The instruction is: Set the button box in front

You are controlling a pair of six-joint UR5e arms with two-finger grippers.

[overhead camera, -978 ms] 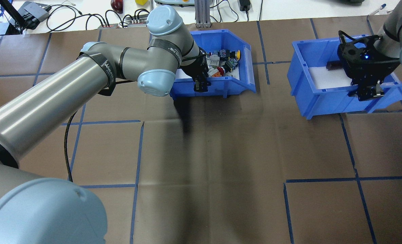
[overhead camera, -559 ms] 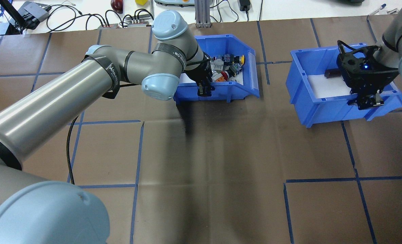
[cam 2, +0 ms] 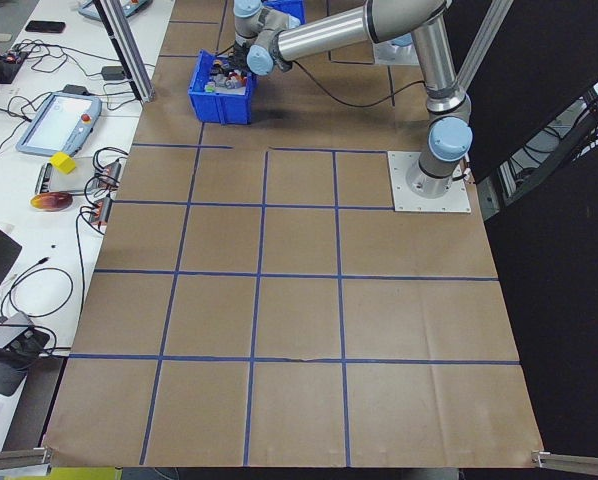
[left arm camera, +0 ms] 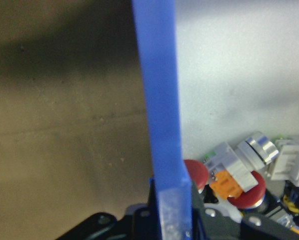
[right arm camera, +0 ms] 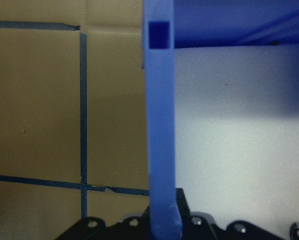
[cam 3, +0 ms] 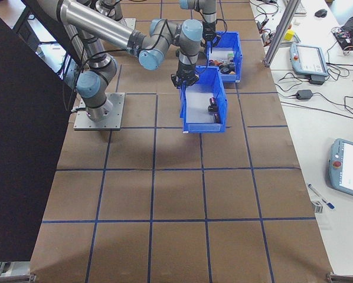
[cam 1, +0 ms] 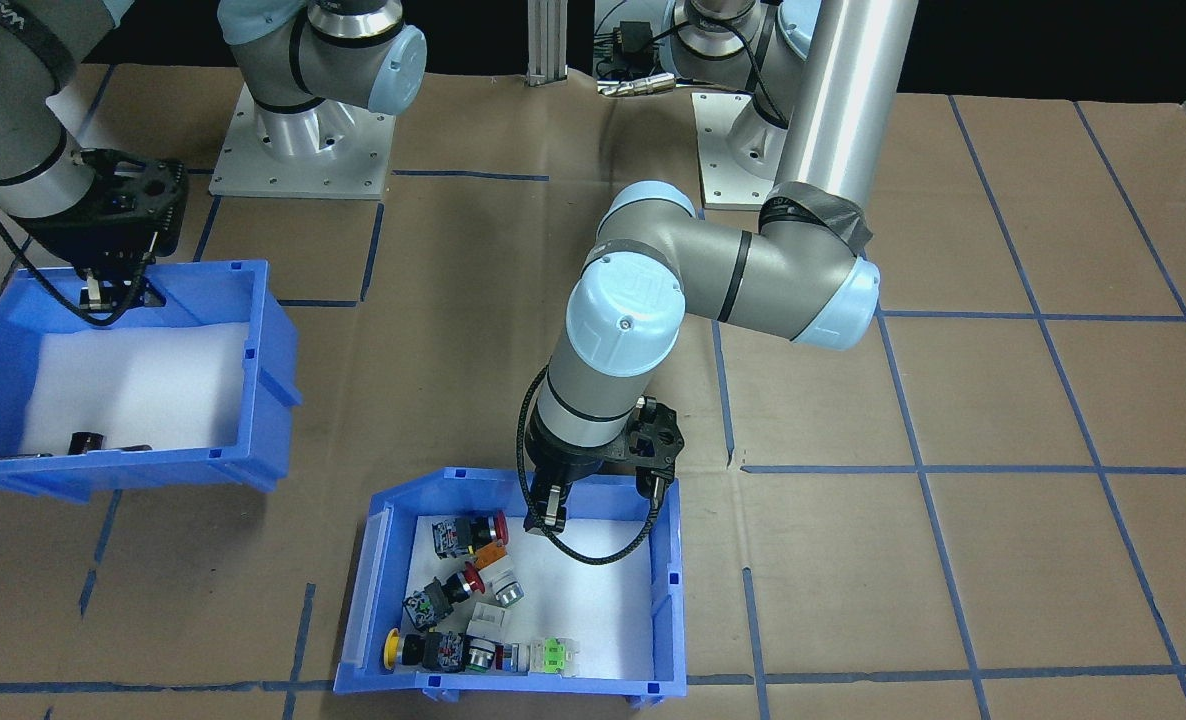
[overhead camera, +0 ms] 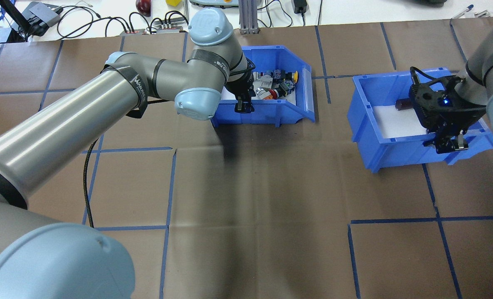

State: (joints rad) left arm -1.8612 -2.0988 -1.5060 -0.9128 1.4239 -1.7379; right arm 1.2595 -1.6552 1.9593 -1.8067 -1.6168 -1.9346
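Observation:
The button box (overhead camera: 267,115) is a blue bin with a white liner and a cluster of red, yellow, green and orange push-buttons (overhead camera: 277,83) at the far middle of the table. It also shows in the front view (cam 1: 361,600). My left gripper (overhead camera: 244,106) is letting go of its robot-side wall; the left wrist view has that blue wall (left arm camera: 162,150) between the jaws. My right gripper (overhead camera: 448,143) is shut on the robot-side wall (right arm camera: 159,125) of a second blue bin (overhead camera: 390,151), which holds a dark cylinder (overhead camera: 402,104).
The two bins stand about a hand's width apart at the table's far side. Cables (overhead camera: 105,20) and an aluminium post (overhead camera: 248,16) lie beyond the far edge. Brown paper with blue tape lines (overhead camera: 171,182) stretches toward the robot.
The right gripper has dragged the second bin toward the robot and slightly left. The button box has shifted a little and turned squarer to the table in the left gripper's hold.

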